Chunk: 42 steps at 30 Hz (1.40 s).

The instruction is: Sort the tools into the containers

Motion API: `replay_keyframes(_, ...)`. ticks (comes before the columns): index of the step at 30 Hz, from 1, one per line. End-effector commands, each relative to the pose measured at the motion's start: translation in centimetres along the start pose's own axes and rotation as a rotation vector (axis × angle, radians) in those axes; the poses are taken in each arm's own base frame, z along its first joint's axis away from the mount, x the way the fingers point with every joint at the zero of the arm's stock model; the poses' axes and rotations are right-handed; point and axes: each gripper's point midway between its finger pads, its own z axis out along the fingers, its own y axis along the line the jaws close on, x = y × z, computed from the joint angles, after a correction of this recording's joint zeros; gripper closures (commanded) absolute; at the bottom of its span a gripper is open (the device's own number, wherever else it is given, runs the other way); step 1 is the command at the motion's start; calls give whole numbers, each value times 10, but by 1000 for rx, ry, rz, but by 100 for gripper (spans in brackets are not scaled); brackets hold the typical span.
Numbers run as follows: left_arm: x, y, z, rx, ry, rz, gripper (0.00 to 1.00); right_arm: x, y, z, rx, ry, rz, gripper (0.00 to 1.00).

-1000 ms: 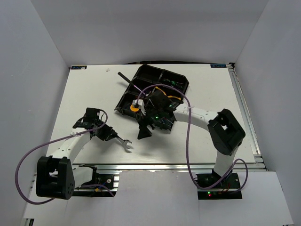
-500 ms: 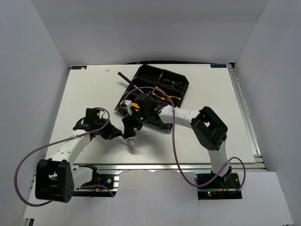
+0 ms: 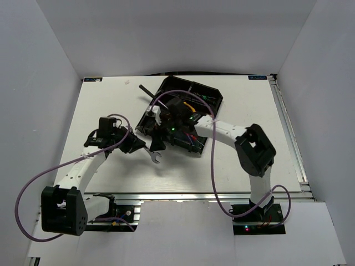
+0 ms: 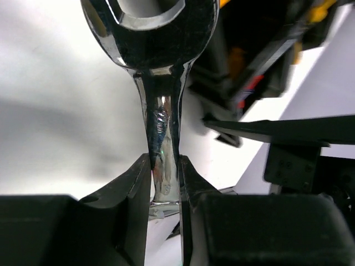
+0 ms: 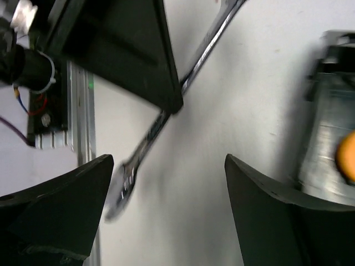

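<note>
My left gripper [image 3: 135, 145] is shut on the silver wrench [image 3: 155, 158] and holds it just left of the black organizer tray [image 3: 213, 98]. In the left wrist view the wrench shaft [image 4: 162, 124] is pinched between the fingers [image 4: 133, 194], ring end forward, with the tray [image 4: 260, 61] ahead on the right. My right gripper [image 3: 159, 134] hangs open and empty beside the tray's near-left corner, right above the wrench [image 5: 145, 138]. A black hammer handle [image 3: 147, 91] sticks out of the tray's far-left side. Yellow pliers handles [image 3: 191, 105] show inside.
In the right wrist view the tray's edge [image 5: 324, 127] and an orange round object [image 5: 348, 158] lie to the right. The left gripper's finger [image 5: 133, 55] is at the top of that view. The metal rail [image 3: 222, 195] runs along the table's near edge.
My left gripper has carried the wrench up and right, toward the tray. My right gripper has swung left and then back toward the tray's near-left corner.
</note>
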Motion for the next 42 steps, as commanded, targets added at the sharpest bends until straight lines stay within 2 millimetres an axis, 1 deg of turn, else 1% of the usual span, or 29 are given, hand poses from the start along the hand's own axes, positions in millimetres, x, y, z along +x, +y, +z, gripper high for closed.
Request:
replay_keyframes(1, -24, -72, -24, 201, -70, 131, 100, -66, 5, -75, 6, -137, -289, 12)
replay_keyframes(2, -27, -80, -27, 219, -78, 149, 100, -73, -13, -100, 47, -164, -349, 12)
replay_keyframes(4, -38, -105, -34, 270, -105, 190, 100, -89, -16, -138, 73, -221, -420, 12)
replay_keyframes(5, -43, -115, -35, 292, -115, 214, 100, -92, -34, -165, 134, -247, -432, 11)
replay_keyframes(6, -48, -120, -29, 292, -113, 221, 100, -100, -35, -184, 168, -274, -459, 11)
replay_keyframes(7, -57, -136, -34, 319, -135, 236, 100, -102, -46, -206, 206, -297, -467, 11)
replay_keyframes(9, -74, -157, -25, 346, -151, 246, 100, -102, -54, -231, 264, -317, -480, 11)
replay_keyframes(10, -76, -153, -14, 331, -140, 234, 100, -99, -57, -237, 279, -316, -474, 11)
replay_keyframes(11, -87, -174, -17, 373, -167, 255, 100, -91, -60, -239, 288, -309, -458, 11)
replay_keyframes(12, -95, -173, 3, 348, -153, 238, 100, -87, -61, -244, 301, -310, -446, 11)
replay_keyframes(13, -101, -180, 9, 354, -158, 241, 100, -82, -63, -246, 309, -310, -434, 11)
replay_keyframes(14, -111, -204, 7, 396, -185, 264, 100, -76, -66, -251, 324, -310, -417, 11)
replay_keyframes(15, -118, -212, 14, 398, -192, 265, 100, -65, -65, -252, 326, -304, -395, 11)
replay_keyframes(16, -121, -212, 40, 373, -167, 258, 100, -59, -66, -255, 336, -302, -384, 11)
replay_keyframes(17, -132, -238, 36, 413, -197, 282, 100, -53, -65, -257, 336, -300, -374, 10)
replay_keyframes(18, -137, -245, 44, 416, -199, 286, 100, -43, -62, -258, 328, -293, -360, 11)
replay_keyframes(19, -142, -242, 71, 386, -186, 274, 100, -38, -61, -265, 320, -301, -368, 11)
replay_keyframes(20, -147, -248, 79, 387, -192, 275, 100, -32, -60, -269, 317, -303, -356, 11)
replay_keyframes(21, -157, -269, 75, 424, -222, 293, 100, -29, -58, -274, 323, -308, -349, 11)
replay_keyframes(22, -163, -275, 81, 428, -230, 294, 100, -17, -61, -282, 331, -311, -327, 11)
replay_keyframes(23, -168, -267, 106, 399, -211, 274, 100, -13, -62, -286, 337, -314, -318, 11)
replay_keyframes(24, -177, -288, 99, 438, -239, 287, 100, -10, -61, -292, 351, -317, -311, 11)
replay_keyframes(25, -181, -293, 104, 444, -246, 286, 100, 1, -65, -298, 372, -315, -287, 11)
replay_keyframes(26, -187, -286, 123, 426, -237, 264, 100, 5, -63, -302, 381, -316, -283, 11)
replay_keyframes(27, -194, -301, 119, 457, -260, 274, 100, 11, -63, -304, 386, -314, -269, 11)
replay_keyframes(28, -196, -305, 122, 463, -265, 262, 100, 22, -65, -306, 398, -309, -245, 11)
replay_keyframes(32, -208, -313, 143, 488, -280, 212, 100, 43, -62, -307, 410, -301, -201, 11)
replay_keyframes(35, -206, -311, 161, 479, -301, 186, 100, 55, -58, -304, 407, -297, -176, 11)
replay_keyframes(42, -202, -307, 209, 472, -347, 194, 100, 61, -54, -305, 412, -299, -160, 11)
